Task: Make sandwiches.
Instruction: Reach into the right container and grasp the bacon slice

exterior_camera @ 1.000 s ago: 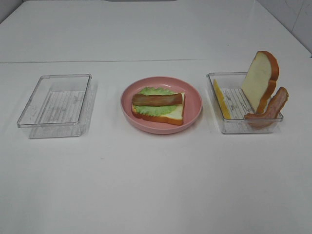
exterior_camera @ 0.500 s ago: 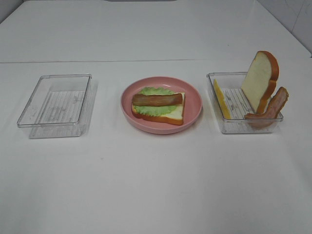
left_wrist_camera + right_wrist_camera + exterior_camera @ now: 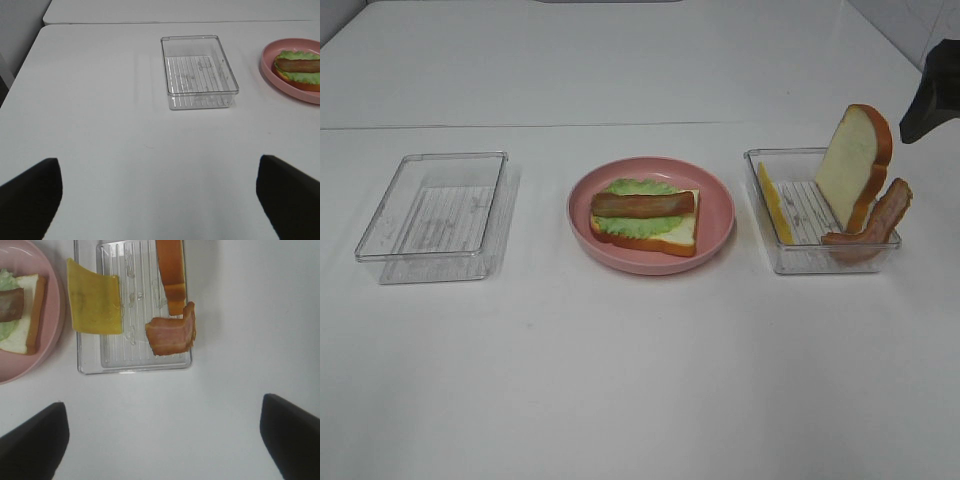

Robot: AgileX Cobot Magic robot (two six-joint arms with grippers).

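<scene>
1. Pink plastic marks the plate (image 3: 718,205) at the centre of the high view. It carries your half-built sandwich (image 3: 650,222): a bottom bread slice (image 3: 678,236), ruffled lettuce (image 3: 638,186) and one bacon strip (image 3: 642,204) lying across the top.
2. The rest waits in the clear tray (image 3: 820,262) at the right of the frame. A cheese square (image 3: 774,203) leans on its left wall, and a second bread slice (image 3: 856,160) stands tilted. A second bacon strip (image 3: 876,218) is propped over the right rim.
3. Your right gripper (image 3: 161,440) hangs above that tray, fingers spread wide and holding nothing. Your left gripper (image 3: 157,197) is likewise apart, near the other clear tray (image 3: 200,101) at the left.
4. Expect every piece to be light, soft toy material.
5. The cheese looks thin, bendy and probably slick, so pinch its raised upper edge, clear of the wall.
6. The bread is thicker, so close gently across the crust near its top.
7. Take the bacon by its raised end.
8. Lift straight up, because pieces this light could drag the tray along.
</scene>
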